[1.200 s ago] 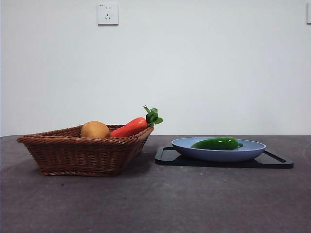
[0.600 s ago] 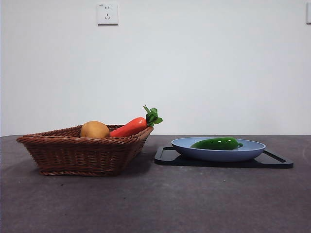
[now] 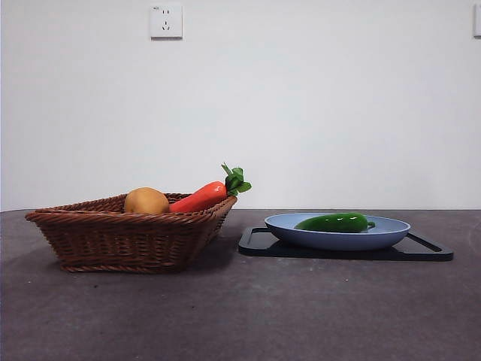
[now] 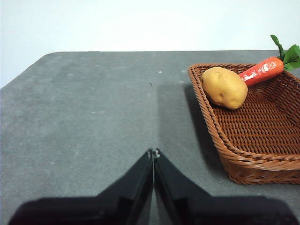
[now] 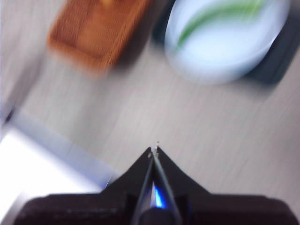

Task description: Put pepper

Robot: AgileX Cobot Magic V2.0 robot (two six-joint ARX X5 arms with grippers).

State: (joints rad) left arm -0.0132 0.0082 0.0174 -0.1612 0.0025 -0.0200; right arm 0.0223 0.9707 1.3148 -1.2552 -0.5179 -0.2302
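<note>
Pepper (image 3: pixel 335 222) on blue plate (image 3: pixel 391 233) – carrot (image 3: pixel 200 198), potato (image 3: pixel 146 201) in basket (image 3: pixel 120 237).

**Desk: 1 basket, 1 tray**

The desk (image 3: pixel 240 308) is dark grey with a matte, faintly speckled top, reaching back to a white wall. 2 things lie directly on it. A brown wicker basket (image 3: pixel 128 237) sits on the left in the front view, its near corner turned toward the camera. A flat black tray (image 3: pixel 346 250) with a handle cut-out at each end lies to the right, near the basket but apart from it. The left wrist view shows bare desk beside the basket (image 4: pixel 243 140).
</note>
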